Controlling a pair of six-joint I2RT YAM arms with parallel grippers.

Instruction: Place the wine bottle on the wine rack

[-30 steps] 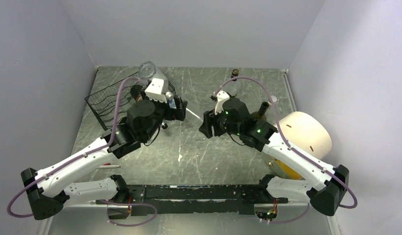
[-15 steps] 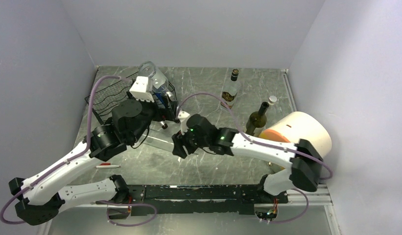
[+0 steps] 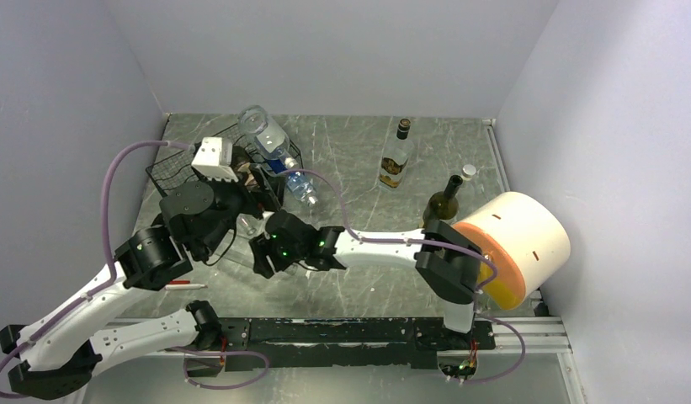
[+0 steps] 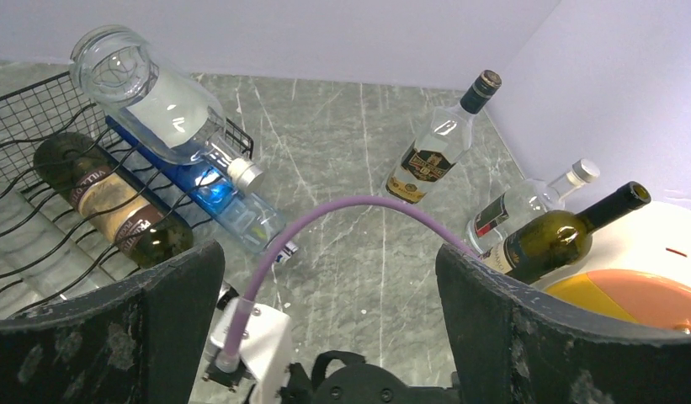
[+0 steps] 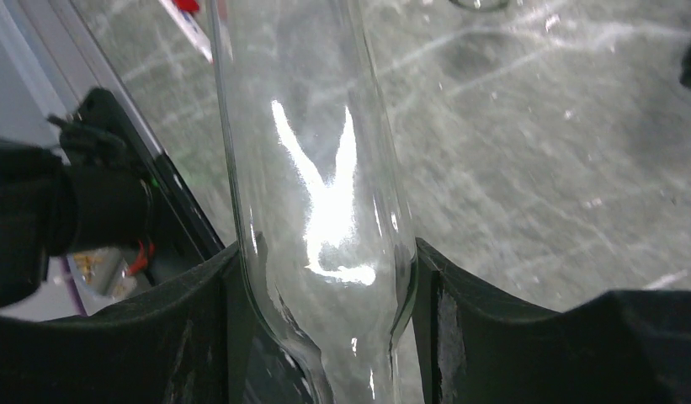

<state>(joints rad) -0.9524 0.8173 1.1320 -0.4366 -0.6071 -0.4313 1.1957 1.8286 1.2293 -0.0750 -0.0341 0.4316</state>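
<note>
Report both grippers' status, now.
Left gripper: open, nothing between its fingers.
Right gripper: closed on a clear glass bottle.

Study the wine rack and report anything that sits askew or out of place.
The big clear bottle lies slanted across the wine rack, seemingly resting on the blue bottle rather than in a cradle. The blue bottle's neck juts past the rack's edge.
</note>
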